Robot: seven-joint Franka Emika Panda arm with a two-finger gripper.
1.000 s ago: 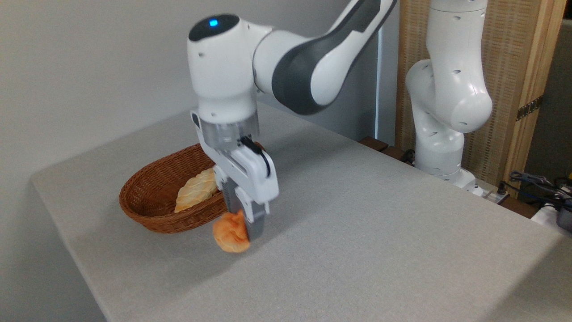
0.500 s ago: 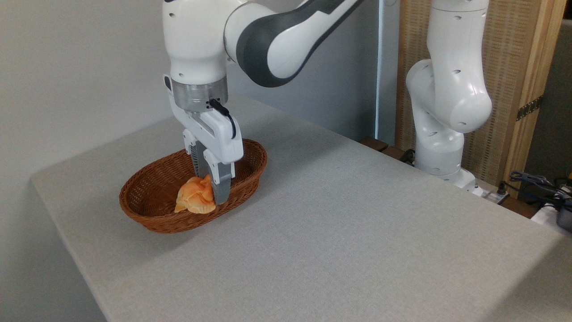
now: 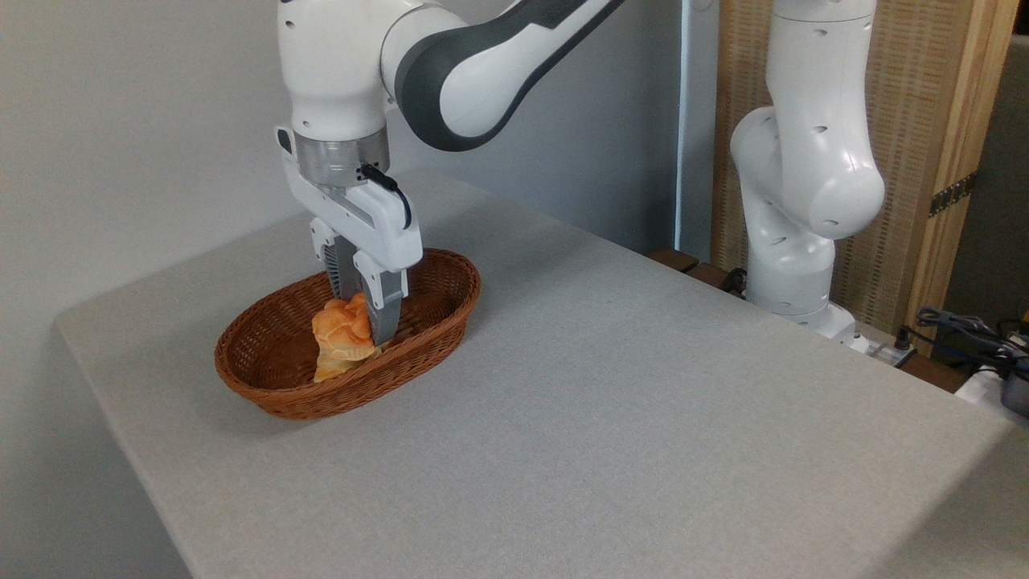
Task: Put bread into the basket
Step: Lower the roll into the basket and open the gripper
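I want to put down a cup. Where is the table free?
The table is bare right of the basket up to the arm's base, and along the near edge. It is crowded inside the basket, where the end effector holds the bread.

1 fixed camera looks down from the table's (image 3: 643, 418) front corner, at middling distance.
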